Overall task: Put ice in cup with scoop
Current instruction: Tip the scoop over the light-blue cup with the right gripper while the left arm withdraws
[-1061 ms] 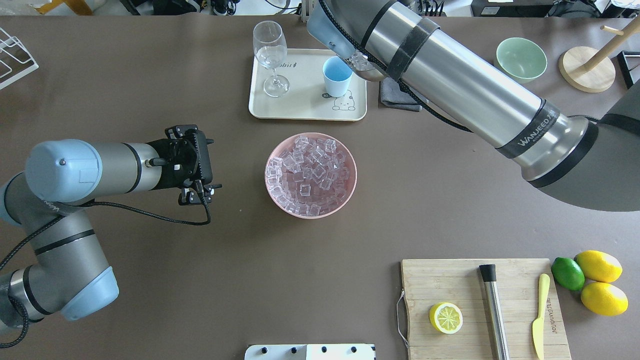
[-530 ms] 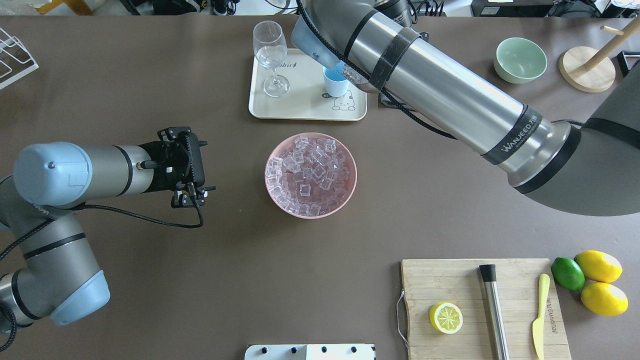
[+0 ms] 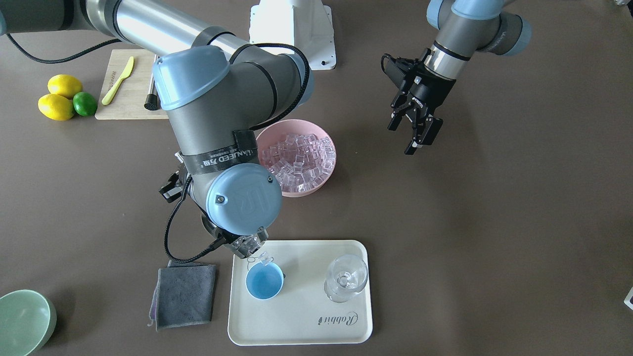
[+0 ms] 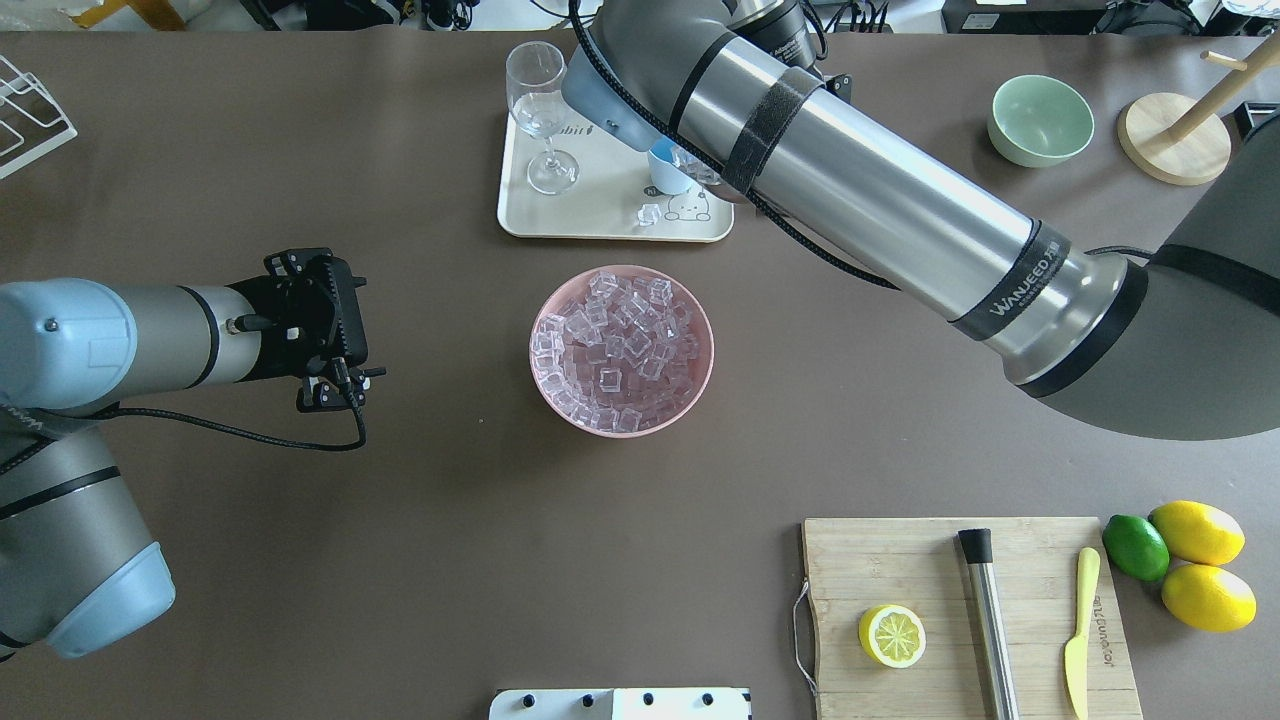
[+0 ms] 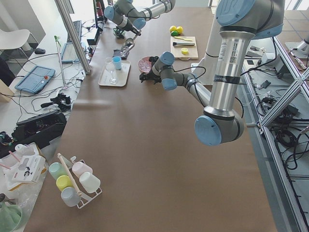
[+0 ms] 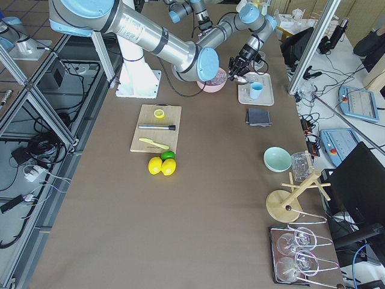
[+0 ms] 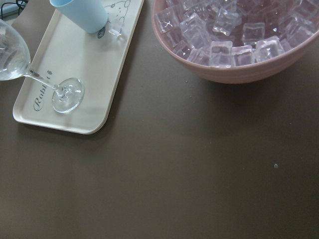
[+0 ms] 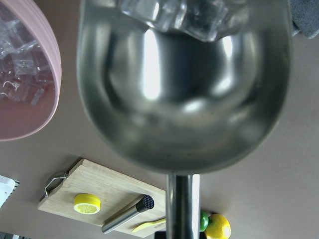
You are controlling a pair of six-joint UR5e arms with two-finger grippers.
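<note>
The light-blue cup [image 3: 264, 283] stands on a cream tray [image 3: 296, 321], partly hidden under my right arm in the overhead view [image 4: 663, 172]. My right gripper [image 3: 222, 239] is shut on the steel scoop [image 8: 184, 99], tilted just above the cup's rim. Ice cubes [image 8: 189, 15] sit at the scoop's lip, and one cube [image 3: 265, 257] is at the cup's rim. One loose cube [image 4: 650, 213] lies on the tray beside the cup. More ice [image 4: 620, 345] fills the pink bowl [image 4: 534, 350]. My left gripper [image 3: 408, 133] is open and empty, off to the bowl's side.
A clear stemmed glass [image 4: 540, 110] stands on the tray next to the cup. A grey cloth [image 3: 183, 291] lies beside the tray. A pale green bowl [image 4: 1040, 118] is at the back right. A cutting board [image 4: 900, 560] holds a lemon half, rod and knife.
My right arm has shifted the scoop slightly over the cup and tipped it. A cube now lies on the tray. My left arm has drawn back to the left.
</note>
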